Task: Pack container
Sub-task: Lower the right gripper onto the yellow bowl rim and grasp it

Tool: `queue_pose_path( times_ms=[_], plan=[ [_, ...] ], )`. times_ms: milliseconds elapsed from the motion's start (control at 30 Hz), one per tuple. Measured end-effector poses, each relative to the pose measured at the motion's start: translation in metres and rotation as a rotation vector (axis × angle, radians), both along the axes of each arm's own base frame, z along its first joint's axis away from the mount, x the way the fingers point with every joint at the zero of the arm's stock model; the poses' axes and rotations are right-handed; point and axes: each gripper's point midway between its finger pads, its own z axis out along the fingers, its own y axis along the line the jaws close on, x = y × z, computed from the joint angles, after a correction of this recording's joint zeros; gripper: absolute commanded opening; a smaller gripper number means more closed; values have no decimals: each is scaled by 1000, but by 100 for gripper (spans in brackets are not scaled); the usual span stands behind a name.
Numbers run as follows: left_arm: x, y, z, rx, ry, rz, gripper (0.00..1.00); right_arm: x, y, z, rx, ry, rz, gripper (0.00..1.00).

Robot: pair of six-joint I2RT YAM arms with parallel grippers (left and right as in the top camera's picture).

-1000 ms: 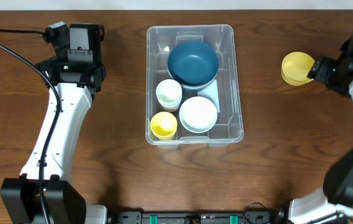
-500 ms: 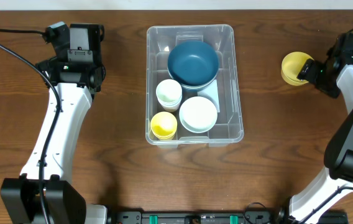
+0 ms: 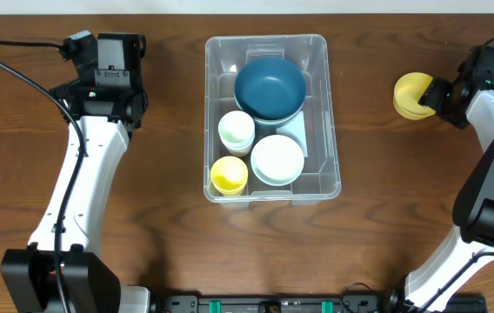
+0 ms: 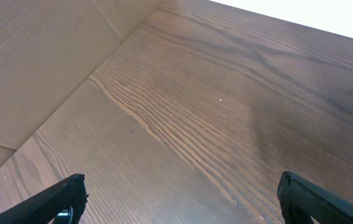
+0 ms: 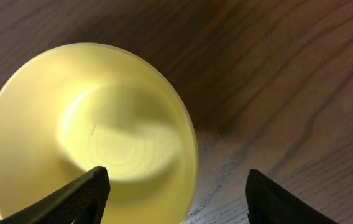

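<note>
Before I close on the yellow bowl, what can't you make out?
- Right wrist: the yellow bowl is cut off by the bottom edge; whether the right gripper touches it is unclear.
- Overhead: the label in the container is mostly covered by the blue bowl and white bowl.
- Left wrist: fingers of the left gripper are cropped by the frame.

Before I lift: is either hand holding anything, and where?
Nothing held: right hand is open astride the yellow bowl rim; left hand open over table.
</note>
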Motion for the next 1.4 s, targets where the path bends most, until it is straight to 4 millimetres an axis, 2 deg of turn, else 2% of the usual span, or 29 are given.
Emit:
queue_pose_path(
  times_ms=[100, 433, 633, 800, 967, 1100, 1300, 1400],
  plan=[
    [0, 0, 0, 0, 0, 0, 98, 2, 0, 0, -1, -6, -1, 65],
    [0, 0, 0, 0, 0, 0, 98, 4, -1, -14, 6, 5, -2, 63],
    [0, 0, 0, 0, 0, 0, 98, 7, -2, -15, 5, -7, -5, 42],
    [0, 0, 0, 0, 0, 0, 98, 6, -1, -16, 9, -3, -11, 38],
    [0, 0, 0, 0, 1, 0, 98, 5, -1, -17, 10, 4, -9, 23],
    [0, 0, 0, 0, 0, 0, 98, 3, 0, -18, 14, 11, -11, 21],
    [0, 0, 0, 0, 0, 0, 98, 1, 0, -19, 18, 23, -11, 11],
    [0, 0, 0, 0, 0, 0, 98, 0, 1, -19, 17, 26, -8, 1]
  ],
)
